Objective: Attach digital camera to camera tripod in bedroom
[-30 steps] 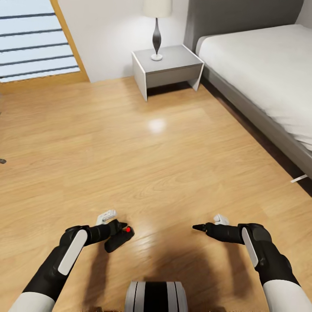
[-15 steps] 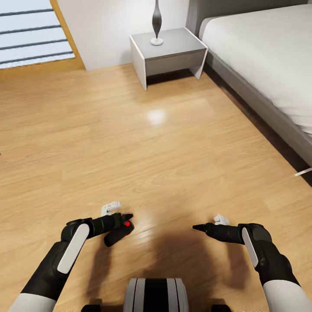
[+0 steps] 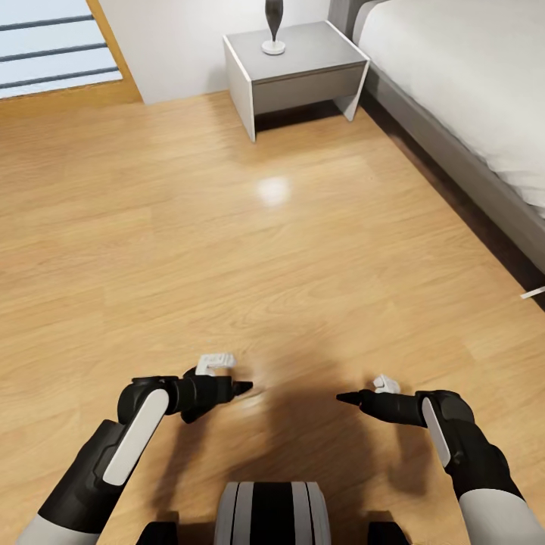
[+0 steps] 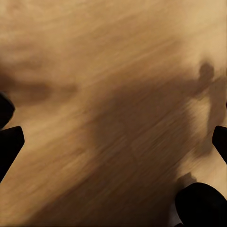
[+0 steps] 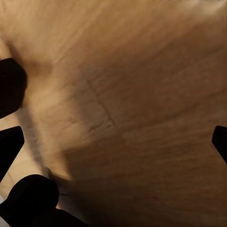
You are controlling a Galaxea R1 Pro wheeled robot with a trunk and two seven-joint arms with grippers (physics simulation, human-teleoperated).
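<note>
Left fingers (image 3: 244, 387) apart in wrist view, bare floor between. Small black boxy digital camera: cannot tell where; dark bulge under left wrist may be it. Judgement: light, rigid, slick casing; grip flat body sides, spare lens. Right fingers (image 3: 339, 396) apart, empty. Glossy wood-plank floor (image 3: 288, 250), grey nightstand (image 3: 303, 72), white bed (image 3: 469, 83).

Black arms (image 3: 98, 469), white panels, pointed black tools.
</note>
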